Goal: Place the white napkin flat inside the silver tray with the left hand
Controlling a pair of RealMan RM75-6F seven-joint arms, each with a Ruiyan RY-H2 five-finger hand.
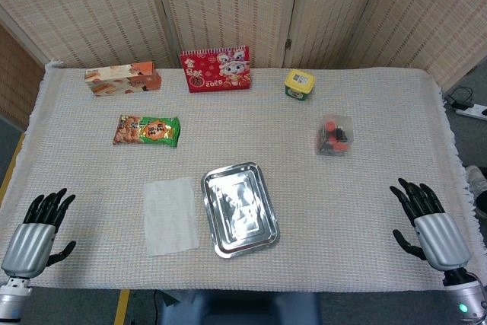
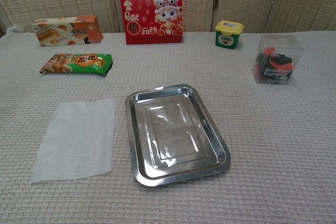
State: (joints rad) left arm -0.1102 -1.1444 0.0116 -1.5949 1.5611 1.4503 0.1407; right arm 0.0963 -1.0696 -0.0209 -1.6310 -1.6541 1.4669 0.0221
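Where legible, calendar (image 2: 152,17) "2026", box (image 2: 277,59) "Americano".

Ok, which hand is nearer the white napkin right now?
Left. The left hand rests open just left of the white napkin; the right hand sits at the right side, beyond the silver tray.

Cloth-covered counter (image 1: 380,211) carries white napkin (image 1: 170,215) flat just left of silver tray (image 1: 239,209); behind: snack packet (image 1: 147,130), biscuit box (image 1: 122,79), red 2026 calendar (image 1: 215,70), yellow-lidded jar (image 1: 300,84), clear box (image 1: 334,135).
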